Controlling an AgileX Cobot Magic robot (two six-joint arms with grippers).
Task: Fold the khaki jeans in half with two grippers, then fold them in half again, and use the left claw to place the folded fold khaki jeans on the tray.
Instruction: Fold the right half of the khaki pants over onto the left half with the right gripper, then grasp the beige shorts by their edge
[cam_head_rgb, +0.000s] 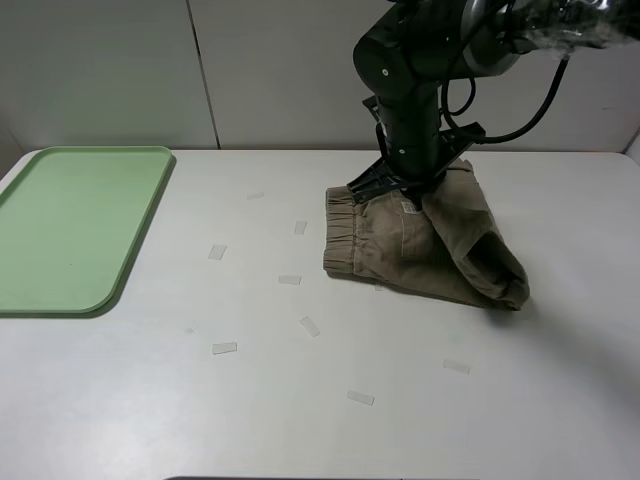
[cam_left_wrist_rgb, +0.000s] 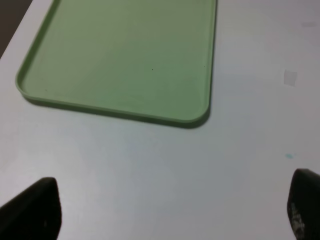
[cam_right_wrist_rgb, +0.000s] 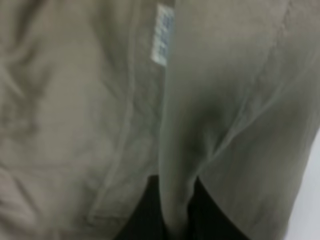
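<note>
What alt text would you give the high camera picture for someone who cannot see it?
The right gripper, on a black arm, grips bunched khaki jeans on a white table, right of centre. A pale-green tray lies at the left edge.

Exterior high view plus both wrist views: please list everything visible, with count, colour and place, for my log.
table: one, white, fills the scene
tray: one, pale green, at the table's left edge
khaki jeans: one, tan, bunched right of centre, apart from the tray
label: one, white, on the jeans' cloth
strips: several, pale, tape-like, scattered mid-table
wall: pale panels, behind the table
left hand: one, black, open, over bare table near the tray; seen only in the left wrist view
right hand: one, black, shut on a fold of the khaki jeans
</note>
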